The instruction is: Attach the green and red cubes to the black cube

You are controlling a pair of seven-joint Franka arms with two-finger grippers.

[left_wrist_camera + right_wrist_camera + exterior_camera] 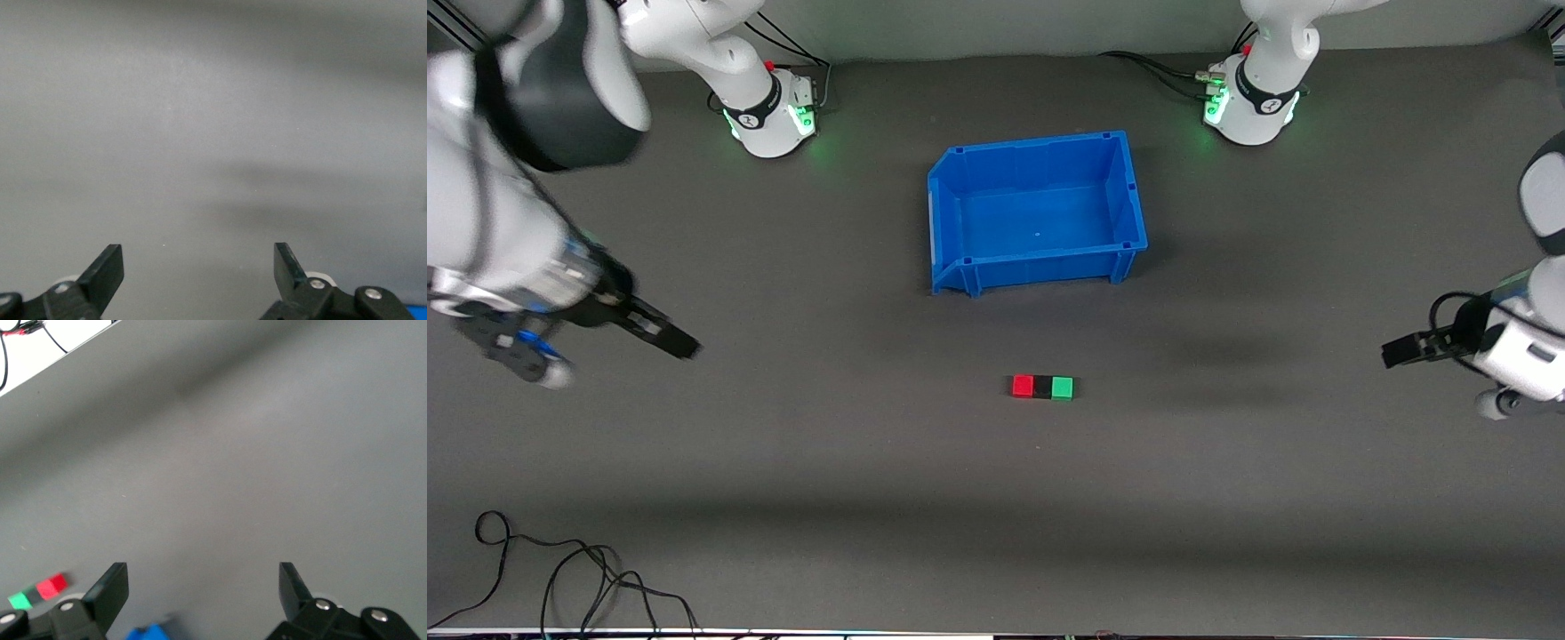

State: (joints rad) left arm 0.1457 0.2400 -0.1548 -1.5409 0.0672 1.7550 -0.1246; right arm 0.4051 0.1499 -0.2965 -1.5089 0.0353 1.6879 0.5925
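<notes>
The red cube [1023, 386], the black cube [1042, 387] and the green cube [1062, 388] lie touching in one row on the dark table, the black one in the middle. The row is nearer to the front camera than the blue bin. My right gripper [680, 345] is open and empty, over the table toward the right arm's end, well apart from the cubes. Its wrist view [202, 587] shows the red cube [52, 586] and the green cube [20, 600] far off. My left gripper [1392, 353] is open and empty over the left arm's end; its wrist view [199, 267] shows bare table and a bit of the blue bin.
An empty blue bin [1036, 209] stands mid-table, between the cubes and the robot bases; a corner of it shows in the right wrist view [150, 633]. Black cables [560, 578] lie at the table's front edge toward the right arm's end.
</notes>
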